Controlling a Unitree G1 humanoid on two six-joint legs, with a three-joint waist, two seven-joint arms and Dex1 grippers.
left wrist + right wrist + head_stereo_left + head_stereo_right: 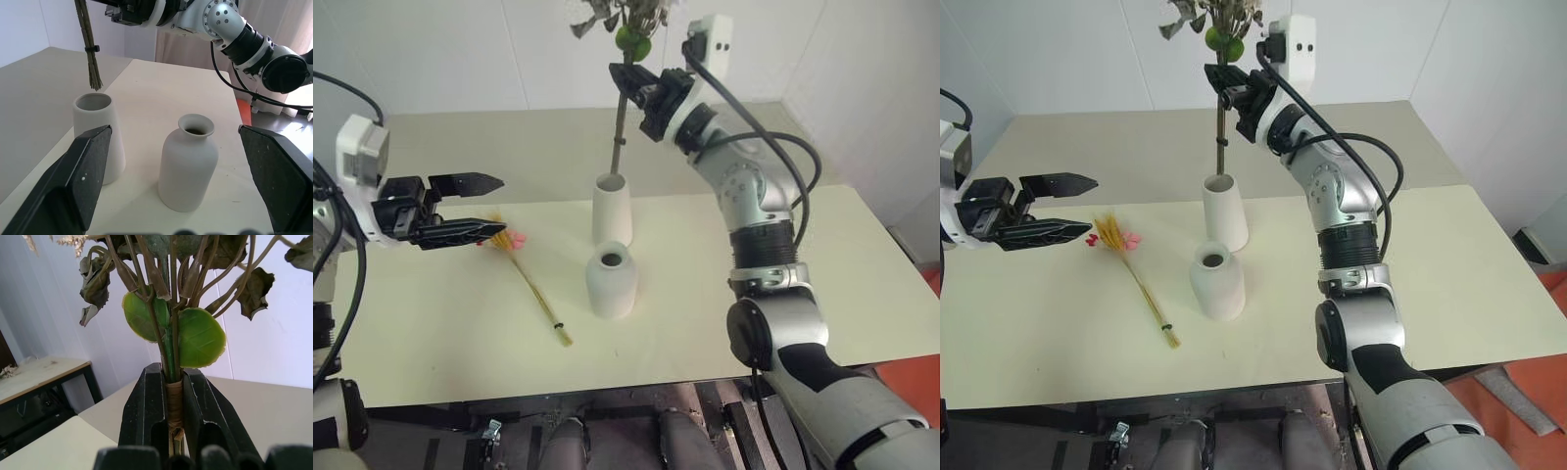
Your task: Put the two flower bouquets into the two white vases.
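Above the tall vase (pixel 612 208), bushy bouquet (pixel 622 117) hangs upright.

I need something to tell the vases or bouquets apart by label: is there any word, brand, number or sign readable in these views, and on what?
None: no readable text in these views.
The tall vase and the squat vase are plain white, unmarked.
The bushy bouquet in the right gripper and the grass bundle on the table carry no tag.
The left gripper shows no lettering.
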